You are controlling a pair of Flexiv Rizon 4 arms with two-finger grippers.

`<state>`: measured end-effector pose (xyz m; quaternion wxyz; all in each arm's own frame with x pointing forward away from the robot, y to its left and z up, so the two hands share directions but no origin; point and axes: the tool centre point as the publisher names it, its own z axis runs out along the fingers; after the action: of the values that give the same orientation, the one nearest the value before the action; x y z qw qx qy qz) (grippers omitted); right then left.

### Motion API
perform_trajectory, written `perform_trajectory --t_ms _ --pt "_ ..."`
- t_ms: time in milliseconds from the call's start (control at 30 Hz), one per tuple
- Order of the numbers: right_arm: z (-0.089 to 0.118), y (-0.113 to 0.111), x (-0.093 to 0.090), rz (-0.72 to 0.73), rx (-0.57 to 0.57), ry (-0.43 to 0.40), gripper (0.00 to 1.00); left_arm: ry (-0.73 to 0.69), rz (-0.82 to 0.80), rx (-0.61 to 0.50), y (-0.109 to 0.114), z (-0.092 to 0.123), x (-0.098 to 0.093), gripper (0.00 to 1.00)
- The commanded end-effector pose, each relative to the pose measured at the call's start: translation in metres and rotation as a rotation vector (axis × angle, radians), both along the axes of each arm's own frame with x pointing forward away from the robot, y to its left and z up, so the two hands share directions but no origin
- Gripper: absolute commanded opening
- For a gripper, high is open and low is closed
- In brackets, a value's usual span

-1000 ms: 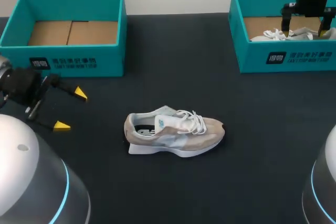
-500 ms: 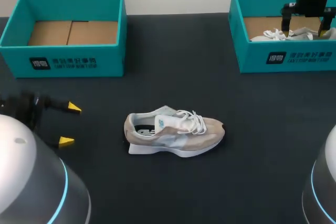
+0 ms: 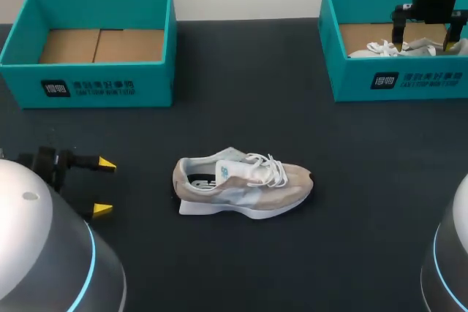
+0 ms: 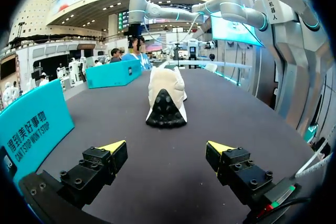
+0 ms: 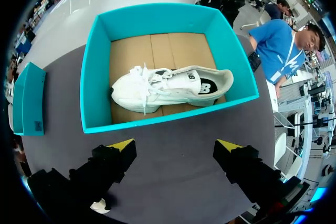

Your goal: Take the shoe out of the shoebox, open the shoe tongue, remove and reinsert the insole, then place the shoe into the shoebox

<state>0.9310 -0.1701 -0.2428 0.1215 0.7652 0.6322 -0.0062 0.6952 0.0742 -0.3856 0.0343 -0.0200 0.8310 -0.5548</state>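
Shoe (image 4: pixel 166 95) lies well ahead of the wide-spread left gripper (image 4: pixel 165 147).

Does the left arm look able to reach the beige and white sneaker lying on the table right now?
Probably yes. The left gripper is open and points at the heel of the beige and white sneaker, with only bare dark table between them; nothing stands in the way.
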Motion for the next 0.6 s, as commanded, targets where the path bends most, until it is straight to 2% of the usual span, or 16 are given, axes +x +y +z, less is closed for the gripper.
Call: perform_trajectory --t_ms 33,500,600 --pt "-0.001 0.0 -0.001 0.0 0.001 -0.003 1.0 -0.001 -0.002 -0.005 0.001 -0.003 0.001 1.0" --pt "-0.001 0.0 -0.001 0.0 0.001 -0.003 1.0 -0.001 -0.002 -0.005 0.001 -0.003 0.001 1.0" --pt "-0.001 0.0 -0.001 0.0 0.001 -0.003 1.0 0.0 -0.011 0.003 -0.014 -0.005 -0.003 1.0"
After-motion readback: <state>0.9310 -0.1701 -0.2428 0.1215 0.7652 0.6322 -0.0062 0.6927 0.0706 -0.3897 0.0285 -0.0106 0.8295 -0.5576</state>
